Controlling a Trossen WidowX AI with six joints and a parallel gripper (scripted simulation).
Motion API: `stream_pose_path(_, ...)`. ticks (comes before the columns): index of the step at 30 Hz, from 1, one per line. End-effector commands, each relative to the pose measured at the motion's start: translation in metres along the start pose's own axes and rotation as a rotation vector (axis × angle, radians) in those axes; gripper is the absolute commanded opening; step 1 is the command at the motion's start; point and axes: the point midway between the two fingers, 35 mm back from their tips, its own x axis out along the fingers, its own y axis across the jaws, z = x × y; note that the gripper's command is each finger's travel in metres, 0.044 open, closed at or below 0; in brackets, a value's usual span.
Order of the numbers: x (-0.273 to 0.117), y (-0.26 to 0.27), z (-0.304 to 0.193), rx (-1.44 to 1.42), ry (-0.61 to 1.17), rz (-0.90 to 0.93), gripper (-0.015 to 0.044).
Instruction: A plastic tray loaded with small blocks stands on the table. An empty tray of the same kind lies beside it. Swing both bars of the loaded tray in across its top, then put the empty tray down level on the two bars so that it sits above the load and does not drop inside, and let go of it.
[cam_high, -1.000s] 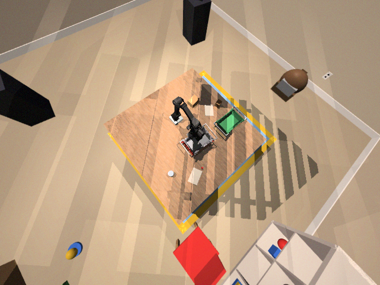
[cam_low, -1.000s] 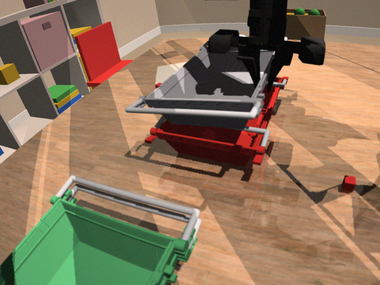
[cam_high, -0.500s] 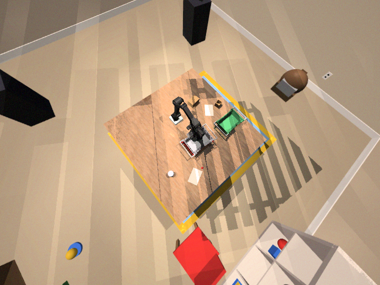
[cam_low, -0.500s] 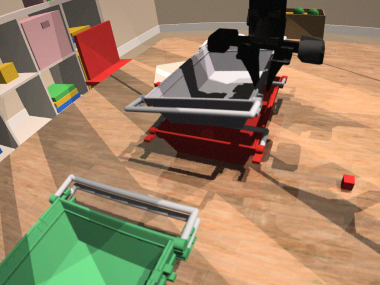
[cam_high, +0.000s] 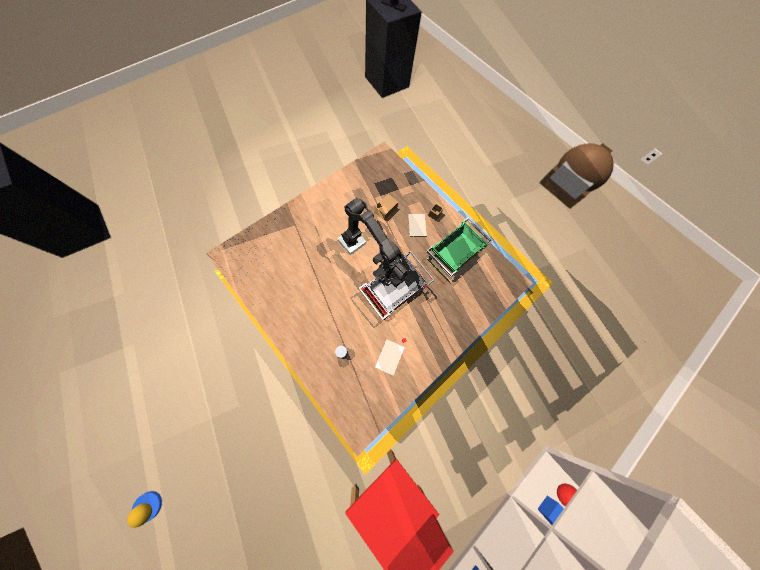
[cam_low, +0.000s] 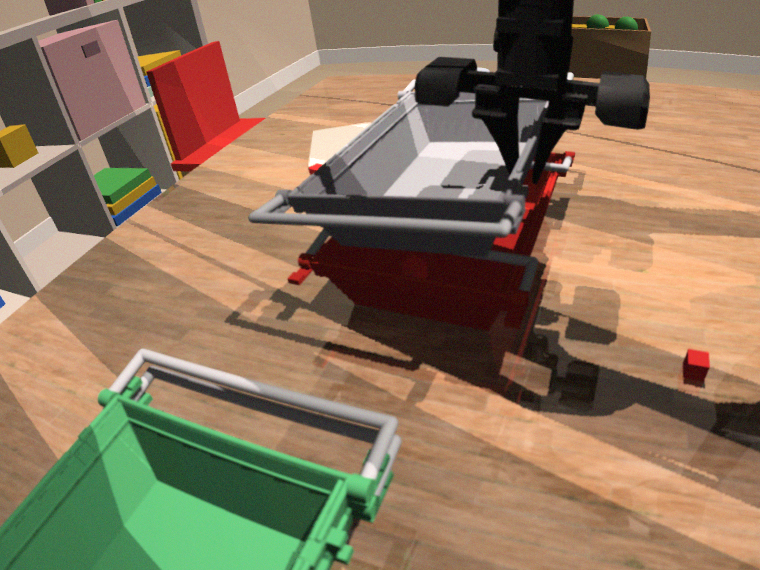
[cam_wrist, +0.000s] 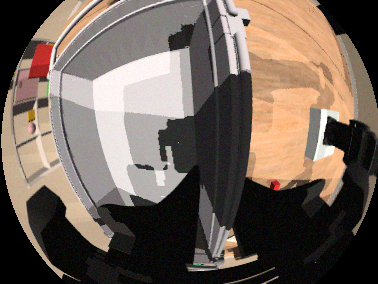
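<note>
The grey empty tray sits upright and looks close to level above the red tray. The red tray's near wire bar is in across its top, under the grey tray's near end. Its far bar shows only a short piece at the far right corner. The load inside is mostly hidden. My gripper is shut on the grey tray's long side wall, one finger inside and one outside. The grey tray's own near bar sticks outward. Contact with both bars cannot be made out.
A green tray with wire bars stands near the trays. Small red blocks lie loose, one on the arm's side and one beside a pale sheet. A white cup and a brown box stand farther off.
</note>
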Motion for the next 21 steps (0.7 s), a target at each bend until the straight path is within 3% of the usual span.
stream_pose_path(1,0.0076,-0.0080,-0.0003,0.005,0.000,-0.043,0.0088)
stream_pose_path(21,0.0076,-0.0080,-0.0003,0.005,0.000,-0.043,0.0381)
